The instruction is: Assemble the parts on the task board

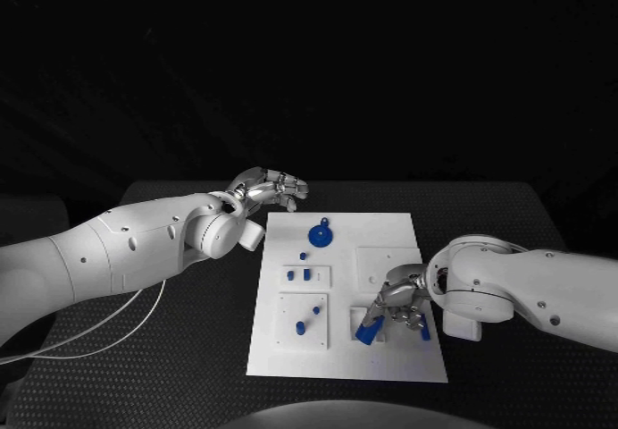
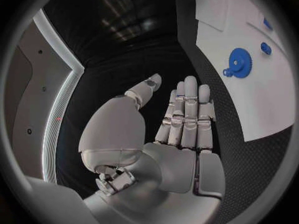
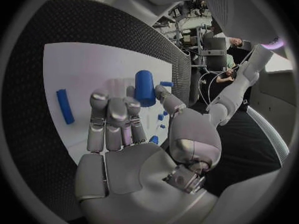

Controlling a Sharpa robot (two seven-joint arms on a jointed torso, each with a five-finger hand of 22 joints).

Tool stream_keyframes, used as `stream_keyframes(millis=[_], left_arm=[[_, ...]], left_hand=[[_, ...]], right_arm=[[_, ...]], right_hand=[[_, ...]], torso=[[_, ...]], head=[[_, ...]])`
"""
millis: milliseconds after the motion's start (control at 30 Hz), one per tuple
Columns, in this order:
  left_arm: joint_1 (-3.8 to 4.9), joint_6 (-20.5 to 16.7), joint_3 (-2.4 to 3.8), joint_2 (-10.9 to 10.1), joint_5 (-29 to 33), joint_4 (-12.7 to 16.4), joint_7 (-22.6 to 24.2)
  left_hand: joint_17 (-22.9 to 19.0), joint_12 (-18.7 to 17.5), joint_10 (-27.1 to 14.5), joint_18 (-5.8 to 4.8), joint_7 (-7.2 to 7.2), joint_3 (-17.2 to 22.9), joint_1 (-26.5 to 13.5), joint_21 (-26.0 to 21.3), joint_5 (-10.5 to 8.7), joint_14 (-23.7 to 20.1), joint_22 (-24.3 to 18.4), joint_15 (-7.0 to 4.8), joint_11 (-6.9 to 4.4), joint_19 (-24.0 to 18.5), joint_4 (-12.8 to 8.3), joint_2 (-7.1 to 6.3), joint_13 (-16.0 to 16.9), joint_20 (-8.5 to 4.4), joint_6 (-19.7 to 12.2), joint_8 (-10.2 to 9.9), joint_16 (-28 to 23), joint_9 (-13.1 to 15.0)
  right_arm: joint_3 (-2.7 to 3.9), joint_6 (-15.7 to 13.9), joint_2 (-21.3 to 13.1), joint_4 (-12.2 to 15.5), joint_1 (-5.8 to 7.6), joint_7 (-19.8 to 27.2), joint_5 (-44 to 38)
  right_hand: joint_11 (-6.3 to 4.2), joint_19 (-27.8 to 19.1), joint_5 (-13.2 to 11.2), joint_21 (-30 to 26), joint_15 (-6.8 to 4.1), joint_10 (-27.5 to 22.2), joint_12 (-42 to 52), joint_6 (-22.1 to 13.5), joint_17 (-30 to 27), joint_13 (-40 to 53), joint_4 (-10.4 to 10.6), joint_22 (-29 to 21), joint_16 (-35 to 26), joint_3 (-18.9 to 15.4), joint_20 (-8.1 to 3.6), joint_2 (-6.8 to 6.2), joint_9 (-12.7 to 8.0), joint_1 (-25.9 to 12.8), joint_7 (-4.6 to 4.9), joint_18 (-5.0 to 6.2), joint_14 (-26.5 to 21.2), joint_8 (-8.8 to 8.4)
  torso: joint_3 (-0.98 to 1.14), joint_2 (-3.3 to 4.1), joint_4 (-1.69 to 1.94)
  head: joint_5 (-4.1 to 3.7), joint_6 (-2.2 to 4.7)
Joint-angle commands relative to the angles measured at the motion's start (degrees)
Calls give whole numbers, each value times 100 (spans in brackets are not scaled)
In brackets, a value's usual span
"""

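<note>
Black and finely textured, your desk carries the white task board at its middle, long side running away from you. Nearest you, at about five o'clock on the board, your right hand hovers well above it with its fingers curled around a blue cylinder, thumb against its side; in the head view that blue part hangs from the fingers toward the board, which suggests it is being carried toward a seat there. A second blue peg lies flat on the board just beside it, probably waiting its turn. Around seven o'clock small blue parts sit on a raised square, and a few more stand in the next square toward the middle. Farther off, near twelve o'clock, a blue gear rests on the board. Beyond it, off the far left corner, your left hand hangs over the bare desk, fingers straight and released, holding nothing, likely parked out of the way.

You cannot tell which socket the cylinder is meant for: the hand covers the board beneath it.
</note>
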Motion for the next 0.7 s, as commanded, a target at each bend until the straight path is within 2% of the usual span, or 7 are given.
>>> stream_keyframes(millis=[33, 200, 700], left_arm=[[8, 87, 3, 11, 25, 17, 22], [8, 104, 3, 10, 25, 14, 2], [8, 105, 3, 9, 25, 16, -11]], left_hand=[[8, 22, -48, 49, 4, -8, -56, -29, 14, 20, 8, 16, 10, 48, 39, 4, -6, 0, -43, 25, -21, -7], [10, 22, -49, 49, 4, -7, -55, -31, 14, 20, 10, 17, 10, 47, 41, 4, -6, 1, -44, 26, -23, -7], [17, 20, -55, 49, 5, -7, -54, -35, 14, 18, 16, 18, 12, 46, 46, 0, -8, 2, -45, 28, -30, -9]], right_arm=[[0, 178, 55, -27, -2, -5, -305], [0, 373, 82, -54, -2, -15, -230], [0, 520, 95, -57, -3, -17, 9]], right_hand=[[0, -25, 20, 19, -21, -3, -29, 138, -4, 11, -33, 56, -17, -15, 30, 56, 0, 6, 108, 279, -5, 6], [0, -26, 18, 20, -20, -3, -29, 140, -4, 14, -37, 56, -17, -22, 32, 59, -1, -1, 108, 279, -6, 4], [3, -36, 20, 20, -16, -11, -33, 143, -2, 24, -49, 58, -14, -47, 41, 79, -4, -26, 110, 279, -9, -4]], torso=[[5, 3, 2], [4, 1, 5], [4, 3, -1]], head=[[6, -8], [15, -22], [37, -36]])
